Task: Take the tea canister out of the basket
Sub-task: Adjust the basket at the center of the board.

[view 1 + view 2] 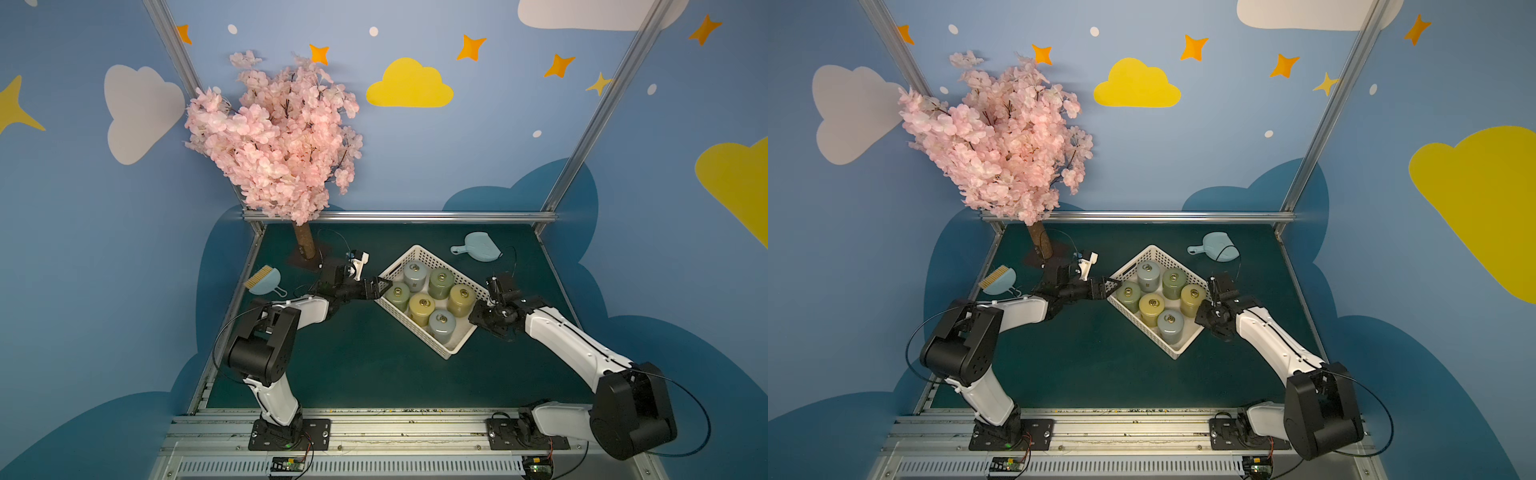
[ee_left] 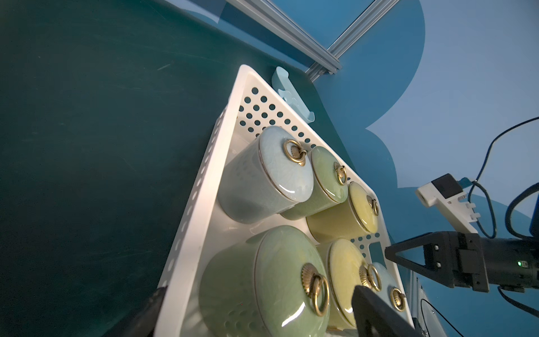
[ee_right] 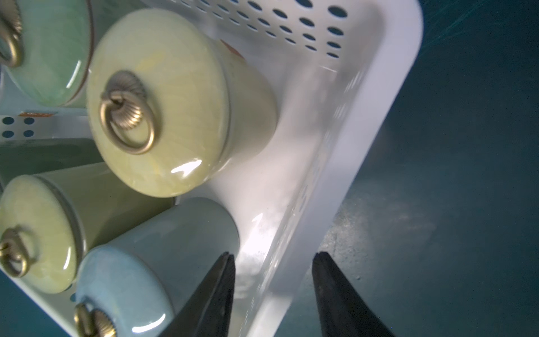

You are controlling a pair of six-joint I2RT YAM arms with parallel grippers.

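The white perforated basket (image 1: 451,354) (image 1: 1177,353) sits askew on the green mat and holds several lidded tea canisters with brass rings. My left gripper (image 1: 383,289) (image 1: 1113,286) (image 2: 259,291) is open at the basket's left end. One finger is outside the wall and the other is past the green canister (image 1: 397,296) (image 2: 262,277). My right gripper (image 1: 477,312) (image 3: 274,256) is open and narrow, astride the basket's right wall (image 3: 291,204). Its inner finger is beside the blue canister (image 1: 441,326) (image 3: 140,262), and small gaps show on both sides.
A pink blossom tree (image 1: 282,137) stands at the back left, its trunk (image 1: 305,245) close behind my left arm. A blue brush (image 1: 264,280) lies at the left edge. A blue dustpan (image 1: 478,247) lies behind the basket. Metal rails (image 1: 399,216) bound the mat.
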